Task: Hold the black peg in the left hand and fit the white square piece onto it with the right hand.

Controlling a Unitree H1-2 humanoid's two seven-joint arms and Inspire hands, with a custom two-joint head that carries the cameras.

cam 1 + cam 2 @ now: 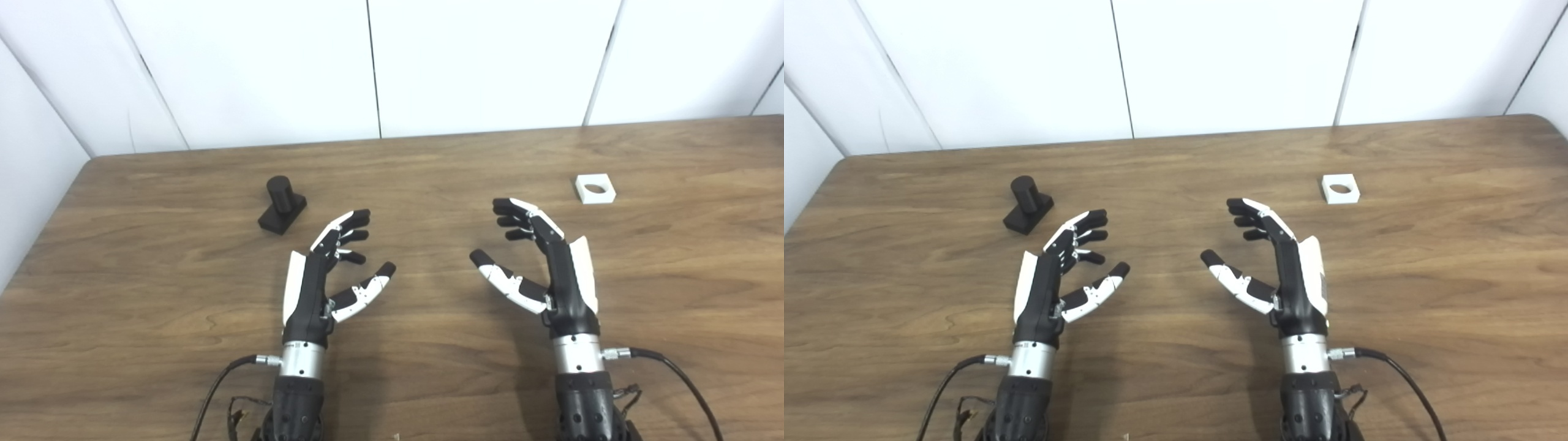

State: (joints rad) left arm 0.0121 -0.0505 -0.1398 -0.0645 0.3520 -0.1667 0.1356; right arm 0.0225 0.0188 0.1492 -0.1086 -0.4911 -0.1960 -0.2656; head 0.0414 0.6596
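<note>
On the desk (429, 380), each robot hand waits spread and empty: left robot hand (324, 275) near the black peg (282, 205), right robot hand (545, 263) near the white square piece (595, 188), ready to reach.

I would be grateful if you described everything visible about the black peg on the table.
The black peg is a short, upright round post rising from a flat rectangular base, all matte black and plastic-looking. It stands on the wooden table, toward the far left, its base turned at an angle to the table edge. Nothing but the table touches it. The left hand, open and empty, is nearer the robot and to the peg's right, clear of it.
</note>
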